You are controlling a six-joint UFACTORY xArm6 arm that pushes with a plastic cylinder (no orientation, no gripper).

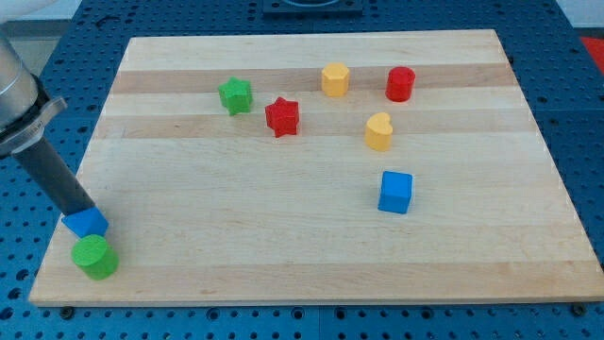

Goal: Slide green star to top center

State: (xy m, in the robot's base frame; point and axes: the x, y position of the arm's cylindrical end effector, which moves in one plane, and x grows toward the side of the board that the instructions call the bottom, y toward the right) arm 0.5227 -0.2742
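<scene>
The green star lies on the wooden board in the upper left part, left of the red star. My rod comes down from the view's upper left, and my tip sits at the board's lower left, touching the top of a small blue block. A green cylinder stands just below that blue block. My tip is far below and to the left of the green star.
A yellow block and a red cylinder stand near the top centre-right. A yellow heart-shaped block lies below them. A blue cube sits right of centre. Blue perforated table surrounds the board.
</scene>
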